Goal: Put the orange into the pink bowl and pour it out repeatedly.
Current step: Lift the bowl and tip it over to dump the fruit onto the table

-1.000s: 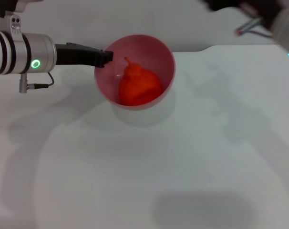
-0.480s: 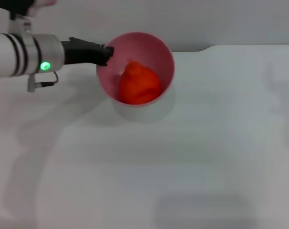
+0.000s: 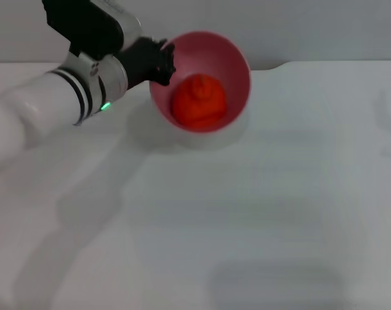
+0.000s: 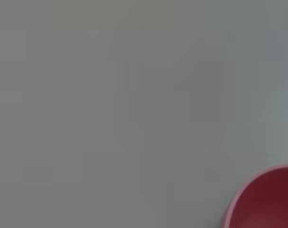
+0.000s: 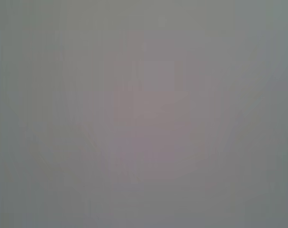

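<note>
- The left gripper [image 3: 162,64] was clamped on the left rim of the pink bowl [image 3: 237,61], tilting it.
- The orange [image 3: 199,101] lay inside the bowl, near the table's [image 3: 260,213] far edge.
- The right gripper was out of sight.

1. The pink bowl [image 3: 237,61] is round, deep, smooth and shiny. It is tipping so that its open mouth is facing up toward the head camera. It is held in the air near the far edge of the white surface [image 3: 260,213].
2. The orange [image 3: 199,101] is a bright red-orange, lumpy, roundish toy fruit. It is lying inside the bowl, resting against the low side of the bowl's wall.
3. A bit of the bowl's pink rim [image 4: 265,202] is showing in one corner of the left wrist view.
</note>
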`<state>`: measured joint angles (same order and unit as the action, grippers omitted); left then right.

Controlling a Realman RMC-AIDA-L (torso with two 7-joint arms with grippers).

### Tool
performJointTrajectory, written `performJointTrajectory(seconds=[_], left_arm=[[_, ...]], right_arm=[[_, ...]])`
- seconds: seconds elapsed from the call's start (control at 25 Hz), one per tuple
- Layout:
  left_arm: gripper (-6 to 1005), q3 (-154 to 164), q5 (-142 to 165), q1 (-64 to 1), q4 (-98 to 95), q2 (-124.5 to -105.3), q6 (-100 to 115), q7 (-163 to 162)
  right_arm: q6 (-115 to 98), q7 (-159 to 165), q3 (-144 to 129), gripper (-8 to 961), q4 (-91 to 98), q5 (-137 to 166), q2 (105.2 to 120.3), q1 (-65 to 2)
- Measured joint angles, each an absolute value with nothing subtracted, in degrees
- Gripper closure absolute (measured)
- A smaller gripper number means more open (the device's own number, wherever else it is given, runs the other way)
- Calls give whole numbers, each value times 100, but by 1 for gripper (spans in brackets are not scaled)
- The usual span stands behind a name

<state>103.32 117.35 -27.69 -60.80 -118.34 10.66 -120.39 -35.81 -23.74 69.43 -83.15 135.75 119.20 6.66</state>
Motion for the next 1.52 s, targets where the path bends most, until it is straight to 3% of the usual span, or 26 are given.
performJointTrajectory(seconds=[0.4, 0.88, 1.52], left_arm=[[952, 11768, 11768, -1911, -6700, -11822, -1358, -11249], [952, 12991, 11772, -2048, -6110, -11874, -2733, -9031], [952, 13600, 11778, -2022, -5852, -11869, -3906, -8677]], right_arm=[[-3646, -2295, 6951, 259, -8165, 13567, 11909, 631], [-3665, -2067, 6865, 260, -8059, 13580, 11893, 484], [-3665, -2026, 6844, 260, -8022, 13604, 11892, 437]])
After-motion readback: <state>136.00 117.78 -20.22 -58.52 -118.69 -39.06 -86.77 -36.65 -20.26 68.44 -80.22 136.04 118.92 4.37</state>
